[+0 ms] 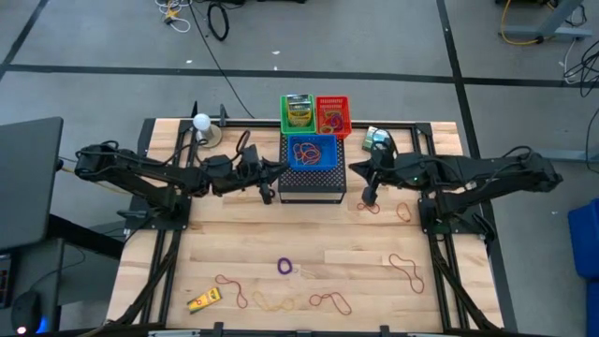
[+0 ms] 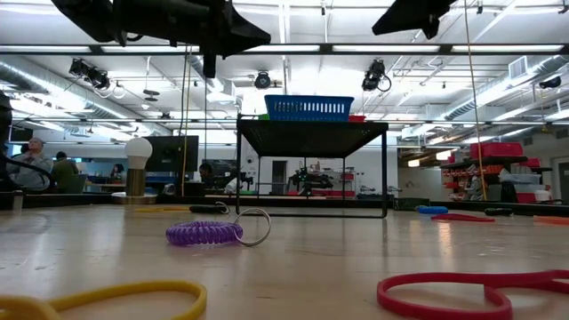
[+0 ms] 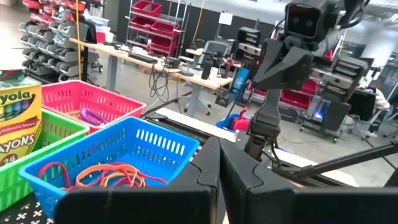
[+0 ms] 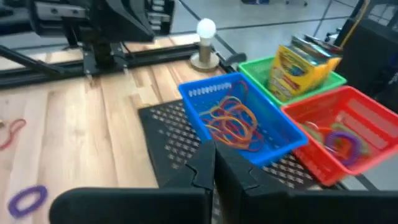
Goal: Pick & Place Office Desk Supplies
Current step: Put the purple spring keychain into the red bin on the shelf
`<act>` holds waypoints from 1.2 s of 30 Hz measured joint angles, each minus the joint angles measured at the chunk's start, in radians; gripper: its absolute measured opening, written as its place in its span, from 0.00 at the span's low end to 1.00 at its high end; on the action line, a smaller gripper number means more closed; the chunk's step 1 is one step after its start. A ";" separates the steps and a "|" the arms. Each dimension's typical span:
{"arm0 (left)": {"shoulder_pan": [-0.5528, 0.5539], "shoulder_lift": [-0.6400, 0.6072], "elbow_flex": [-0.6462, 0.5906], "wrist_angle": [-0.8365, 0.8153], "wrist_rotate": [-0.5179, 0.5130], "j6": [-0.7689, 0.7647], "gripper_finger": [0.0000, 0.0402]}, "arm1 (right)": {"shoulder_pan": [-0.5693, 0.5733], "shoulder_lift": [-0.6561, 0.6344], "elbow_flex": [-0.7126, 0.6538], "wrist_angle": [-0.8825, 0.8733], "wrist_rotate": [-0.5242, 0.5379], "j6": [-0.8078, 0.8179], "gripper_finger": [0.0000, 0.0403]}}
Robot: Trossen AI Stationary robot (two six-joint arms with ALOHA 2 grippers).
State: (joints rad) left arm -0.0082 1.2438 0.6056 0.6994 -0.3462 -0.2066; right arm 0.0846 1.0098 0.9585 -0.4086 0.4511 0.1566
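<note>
A blue basket (image 1: 312, 152) with several rubber bands (image 4: 233, 124) stands on the black mesh box (image 1: 312, 183). Behind it are a green basket (image 1: 298, 116) with a crayon box (image 4: 301, 67) and a red basket (image 1: 332, 115) with coloured rings (image 4: 341, 140). My left gripper (image 3: 219, 171) hovers shut at the box's left side (image 1: 271, 180), holding nothing. My right gripper (image 4: 214, 165) hovers shut at the box's right side (image 1: 363, 178), also holding nothing. Loose rubber bands (image 1: 329, 301), a purple coil ring (image 2: 204, 233) and a small yellow item (image 1: 203, 300) lie on the table near its front.
A lamp with a white bulb (image 1: 201, 122) stands at the table's far left. More bands (image 1: 402, 211) lie below the right gripper and at the right (image 1: 407, 267). A small green box (image 1: 377, 140) sits at the far right. Bare wood lies in the middle (image 1: 309, 229).
</note>
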 joint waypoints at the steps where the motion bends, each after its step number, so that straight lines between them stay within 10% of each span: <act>1: 0.000 0.000 0.000 -0.003 0.000 0.000 0.02 | 0.004 0.011 0.000 0.006 0.000 0.006 0.03; 15: -0.062 0.001 0.088 -0.468 -0.036 -0.160 0.02 | 0.005 0.040 -0.010 -0.265 -0.130 0.031 0.01; 24: -0.228 0.044 0.150 -0.742 -0.135 -0.399 0.02 | -0.082 -0.172 -0.343 0.003 -0.338 -0.070 0.01; 36: -0.327 0.252 0.301 -0.991 -0.051 -0.625 0.02 | -0.118 -0.327 -0.438 0.024 -0.346 -0.057 0.02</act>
State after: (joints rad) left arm -0.3356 1.4960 0.9064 -0.2914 -0.3974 -0.8314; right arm -0.0334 0.6827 0.5200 -0.3842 0.1051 0.0998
